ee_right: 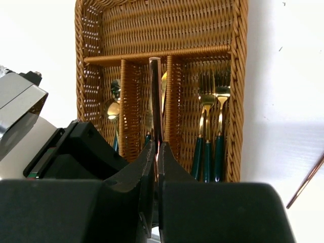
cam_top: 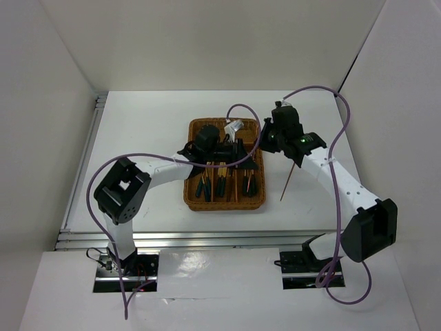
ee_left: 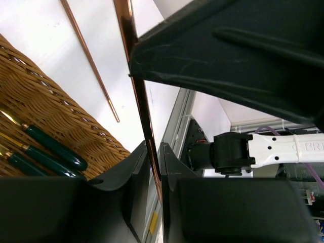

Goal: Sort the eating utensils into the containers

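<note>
Ahead of my right pincer, which is gripping one chopstick, the empty crosswise slot is waiting; I am handing the chopstick to my left pincer.

Golden-brown woven wicker tray, gold forks on dark green handles, possibly coppery chopstick, white table, purple cables

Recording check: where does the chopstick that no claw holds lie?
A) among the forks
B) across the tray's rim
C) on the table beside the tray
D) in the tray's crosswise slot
C: the loose chopstick lies on the white table, right of the wicker tray and apart from it.
</note>
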Available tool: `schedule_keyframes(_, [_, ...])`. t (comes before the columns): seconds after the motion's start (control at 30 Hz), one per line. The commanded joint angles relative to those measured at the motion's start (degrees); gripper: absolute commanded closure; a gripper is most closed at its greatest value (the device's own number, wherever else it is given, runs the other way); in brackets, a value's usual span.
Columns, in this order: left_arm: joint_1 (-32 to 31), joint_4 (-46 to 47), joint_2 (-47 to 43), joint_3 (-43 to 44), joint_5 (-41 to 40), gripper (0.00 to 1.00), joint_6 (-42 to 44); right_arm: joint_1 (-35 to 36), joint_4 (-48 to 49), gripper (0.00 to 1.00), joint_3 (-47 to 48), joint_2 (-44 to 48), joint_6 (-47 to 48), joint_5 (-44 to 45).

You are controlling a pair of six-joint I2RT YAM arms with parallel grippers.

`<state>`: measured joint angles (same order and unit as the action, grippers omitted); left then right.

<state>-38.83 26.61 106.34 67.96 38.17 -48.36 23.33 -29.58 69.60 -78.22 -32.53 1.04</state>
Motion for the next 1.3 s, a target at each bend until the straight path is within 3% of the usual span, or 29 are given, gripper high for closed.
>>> schedule_keyframes(0.0, [-0.6, 4.0, 0.8, 3.9, 2.3, 0.80, 0.5, 0.6, 2.5, 0.95, -0.9, -0.4, -0.6, -1.1])
schedule_keyframes(0.07, [-0.6, 3.1, 0.8, 4.5, 2.3, 0.87, 0.5, 0.6, 1.9, 0.86, -0.9, -0.4, -0.6, -0.6])
schedule_keyframes(0.17, [-0.6, -1.0, 0.8, 5.7, 0.2, 0.87, 2.7, 0.6, 1.3, 0.77, -0.4, 0.7, -0.6, 1.9])
schedule_keyframes(0.23, [-0.6, -4.0, 0.2, 7.2, -1.5, 0.88, 4.3, 0.6, -0.5, 0.65, -0.3, 1.2, -0.6, 4.3])
schedule_keyframes(0.5, [2.4, -28.8, -0.9, 16.0, -11.7, 0.88, 15.5, 0.6, -7.0, 0.37, 2.1, 7.9, -1.1, 14.2])
schedule_keyframes(0.7, [5.7, -41.3, 1.3, 22.5, -19.0, 0.90, 23.2, 0.6, -8.1, 0.17, 2.1, 15.5, -1.1, 17.3])
schedule_keyframes(0.9, [6.2, -51.1, 4.7, 30.9, -26.5, 0.94, 38.6, 0.6, -7.5, 0.08, 1.5, 18.1, -0.6, 20.9])
schedule_keyframes(1.1, [5.1, -50.9, 4.6, 30.3, -35.2, 0.96, 54.3, 0.6, -9.9, 0.03, 1.5, 14.4, -0.1, 25.1])
schedule_keyframes(1.27, [5.1, -56.7, 9.5, 38.9, -37.9, 0.96, 64.8, 0.6, -12.9, 0.01, 2.0, 13.0, -0.1, 28.7])
